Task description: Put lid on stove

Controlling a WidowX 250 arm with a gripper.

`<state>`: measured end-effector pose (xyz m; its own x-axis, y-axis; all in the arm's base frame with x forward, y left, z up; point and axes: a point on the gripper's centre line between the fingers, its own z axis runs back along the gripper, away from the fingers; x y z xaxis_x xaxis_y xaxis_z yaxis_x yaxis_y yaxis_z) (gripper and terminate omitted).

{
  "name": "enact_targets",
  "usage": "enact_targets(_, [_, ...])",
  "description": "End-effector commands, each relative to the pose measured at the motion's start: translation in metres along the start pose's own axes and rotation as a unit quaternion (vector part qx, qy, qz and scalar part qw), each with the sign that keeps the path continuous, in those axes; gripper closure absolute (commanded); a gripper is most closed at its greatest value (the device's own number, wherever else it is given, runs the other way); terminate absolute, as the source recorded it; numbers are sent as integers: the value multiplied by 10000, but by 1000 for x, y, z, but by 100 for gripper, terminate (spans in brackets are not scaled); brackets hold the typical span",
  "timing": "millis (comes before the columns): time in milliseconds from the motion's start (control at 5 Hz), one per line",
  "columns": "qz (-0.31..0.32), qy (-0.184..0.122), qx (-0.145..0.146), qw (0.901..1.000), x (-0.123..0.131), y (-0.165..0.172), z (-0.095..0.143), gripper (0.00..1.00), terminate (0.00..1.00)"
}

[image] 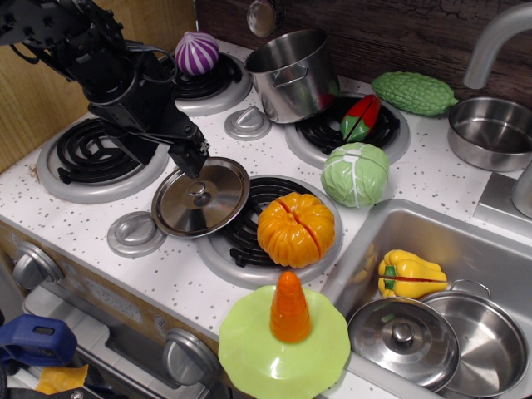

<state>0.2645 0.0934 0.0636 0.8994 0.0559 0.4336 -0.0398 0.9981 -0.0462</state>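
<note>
Observation.image: crowded white speckled stove (100, 241)

— What was seen on the white stove (432, 179)?

— A shiny lid (200, 198) was laid at the edge of the front burner. A pumpkin (296, 229) was set on that burner too.

— And further back?

— A pot (293, 75) and a red pepper (360, 118) were placed on one burner, an onion (196, 52) on another. A cabbage (356, 174) was rested between burners.
</note>
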Motion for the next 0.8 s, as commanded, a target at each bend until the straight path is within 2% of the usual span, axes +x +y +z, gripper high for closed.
enact_targets(0, [0,0,0,10000,0,0,0,0,0])
enact_targets(600, [-231,-148,-213,9994,3,9,-21,0,0])
